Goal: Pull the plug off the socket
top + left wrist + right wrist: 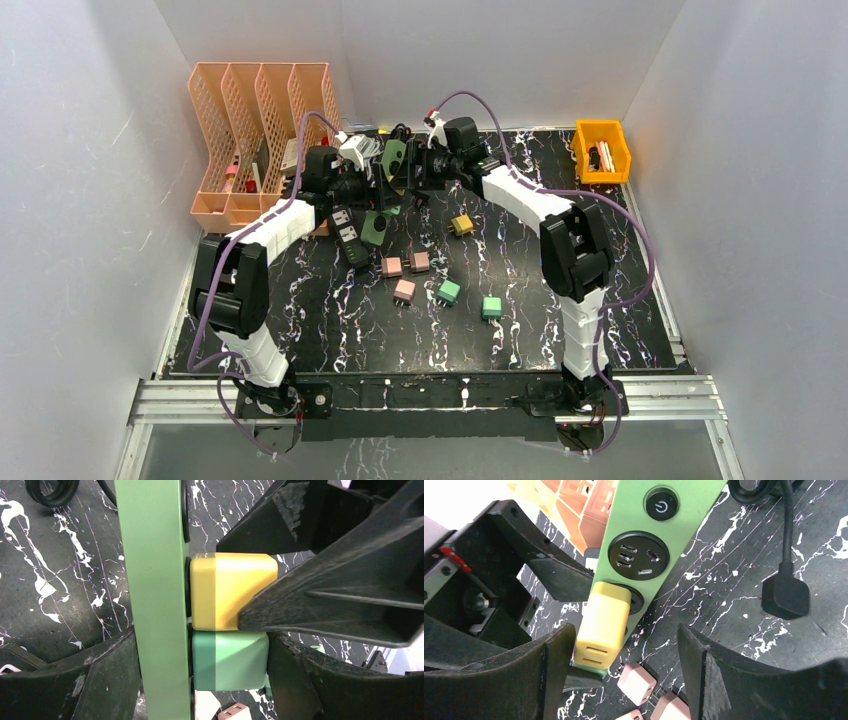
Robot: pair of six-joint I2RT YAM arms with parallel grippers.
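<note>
Nearest the bases, loose plugs [404, 290] lay scattered on the table [330, 335], well apart from the work.

Beyond them both arms met at back-centre, with the green power strip [150, 605] lifted off the surface. The left gripper [202, 650] was clamped on the strip, one finger against its back and the other against a green plug [227, 660] seated in it. The yellow plug [604, 622] sat fully home in the socket beside the green one.

The right gripper [626, 635] stood wide, straddling the yellow plug. One finger was at its side, the other well clear.

Judged step: the grasp was lined up but not yet made. The next move called for closing squarely on the plug's sides, then drawing straight out along the prongs while the left braced the strip.

Farthest were an orange file rack [260, 110] and a yellow bin [600, 150].
</note>
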